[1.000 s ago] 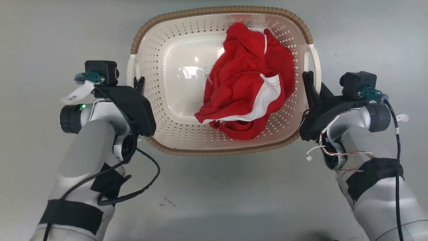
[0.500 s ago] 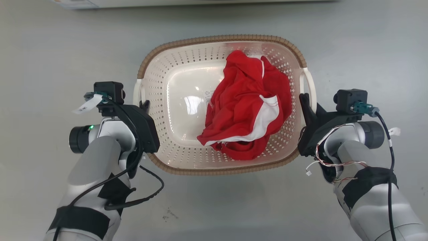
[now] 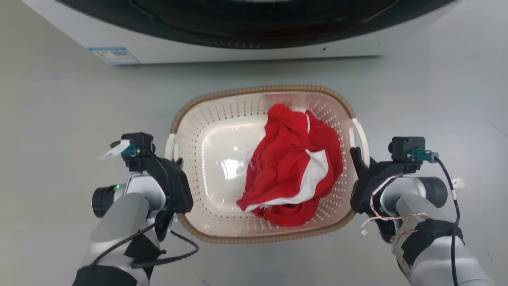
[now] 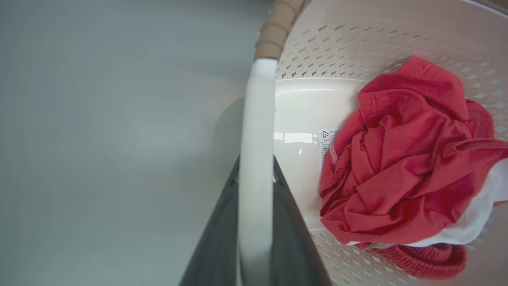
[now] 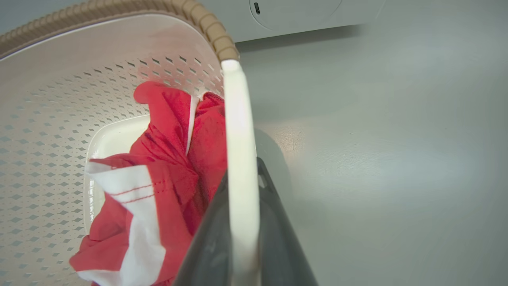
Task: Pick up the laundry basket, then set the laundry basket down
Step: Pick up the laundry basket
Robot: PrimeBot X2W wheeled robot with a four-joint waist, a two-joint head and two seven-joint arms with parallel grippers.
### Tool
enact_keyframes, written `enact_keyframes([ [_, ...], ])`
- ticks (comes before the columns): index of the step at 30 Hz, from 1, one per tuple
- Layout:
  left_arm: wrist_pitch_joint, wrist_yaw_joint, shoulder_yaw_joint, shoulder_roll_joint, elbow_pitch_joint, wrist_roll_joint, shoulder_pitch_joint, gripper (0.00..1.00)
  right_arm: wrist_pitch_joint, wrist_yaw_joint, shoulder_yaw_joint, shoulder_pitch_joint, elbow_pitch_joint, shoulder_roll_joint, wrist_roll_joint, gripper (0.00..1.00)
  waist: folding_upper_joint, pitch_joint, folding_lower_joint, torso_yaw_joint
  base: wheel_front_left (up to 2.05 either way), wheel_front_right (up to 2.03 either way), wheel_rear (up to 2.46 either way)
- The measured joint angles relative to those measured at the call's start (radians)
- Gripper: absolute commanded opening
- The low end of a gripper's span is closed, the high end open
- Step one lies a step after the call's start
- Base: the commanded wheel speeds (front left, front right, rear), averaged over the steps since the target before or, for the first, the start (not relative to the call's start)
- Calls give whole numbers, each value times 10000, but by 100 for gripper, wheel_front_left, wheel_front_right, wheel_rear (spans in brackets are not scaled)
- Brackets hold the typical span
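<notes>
Two wrist views show left gripper (image 4: 256,169), right gripper (image 5: 242,169) clamping laundry basket (image 4: 337,43) handles (image 4: 256,103).

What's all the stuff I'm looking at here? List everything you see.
laundry basket: one, cream with brown rim, centre of floor.
handles: two, white, on the basket's sides.
garment: one, red with white, crumpled inside the basket.
washing machine: one, white with dark door, beyond the basket.
sticker: one, blue-white, on the machine.
floor: grey.
left gripper: dark, shut on the basket's left side.
right gripper: dark, shut on its right side.
</notes>
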Motion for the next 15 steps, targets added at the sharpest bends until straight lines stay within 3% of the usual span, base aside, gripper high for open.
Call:
enact_keyframes([
  [15,376,-176,-192,-111,523,-194,972,0,410,249,58,855,909,205,428,0,0,-2049,-1,-16,0,0,0],
])
